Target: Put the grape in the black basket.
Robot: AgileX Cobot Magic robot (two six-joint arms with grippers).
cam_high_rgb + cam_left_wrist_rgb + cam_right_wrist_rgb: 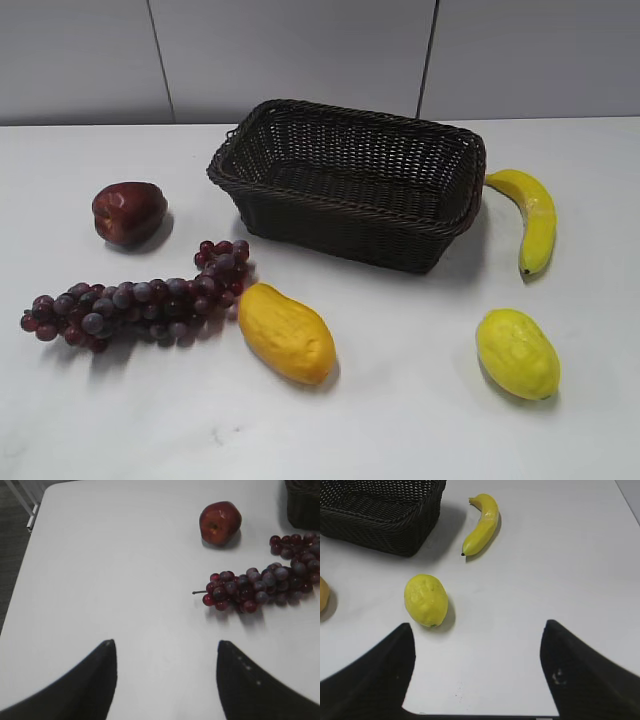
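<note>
The grape (140,302) is a long dark purple-red bunch lying on the white table at the front left; it also shows in the left wrist view (265,580). The black basket (452,215), woven and empty, stands at the back middle; one corner shows in the right wrist view (380,527). My left gripper (164,642) is open and empty above bare table, left of and nearer than the grape's stem end. My right gripper (477,625) is open and empty over the table near the front edge. Neither gripper shows in the exterior view.
A dark red apple (128,212) lies behind the grape. An orange-yellow mango (287,333) touches the grape's right end. A yellow lemon-like fruit (517,352) lies front right and a banana (533,216) lies beside the basket's right end. The table's left edge (20,580) is close.
</note>
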